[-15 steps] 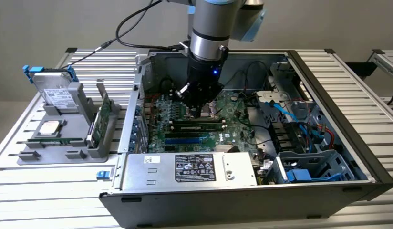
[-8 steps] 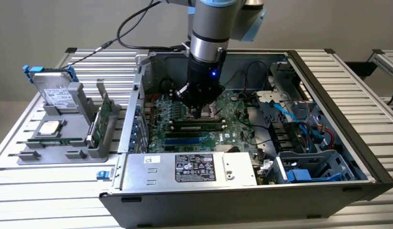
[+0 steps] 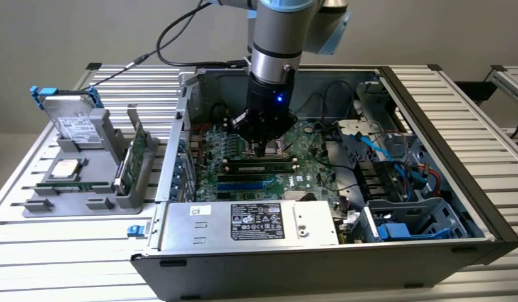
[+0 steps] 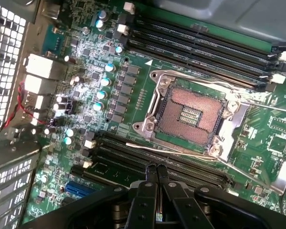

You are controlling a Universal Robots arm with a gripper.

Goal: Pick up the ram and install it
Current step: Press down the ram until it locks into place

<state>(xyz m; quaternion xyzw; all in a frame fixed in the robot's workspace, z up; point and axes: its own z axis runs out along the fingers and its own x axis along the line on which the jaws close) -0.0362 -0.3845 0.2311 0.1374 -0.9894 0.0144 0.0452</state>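
The pincer (image 3: 259, 150) is seen pressed together, empty, low over the motherboard (image 3: 314, 165). The ram (image 3: 261, 168) is seated in a slot just below its tips, its long axis running across the exterior view.

The exterior view is evenly and softly lit, with pale slatted table (image 3: 66, 251) surfaces bright and slightly washed; the inside of the computer case (image 3: 427, 207) sits dimmer, its far wall in shade; a small blue light glows on the arm's wrist (image 3: 279, 97); edges look a little soft throughout. The wrist view is brighter on the motherboard (image 4: 109, 95); glare streaks the metal frame of the processor socket (image 4: 190, 112); the gripper (image 4: 157, 172) in the foreground is dark and blurred; white connectors blow out.
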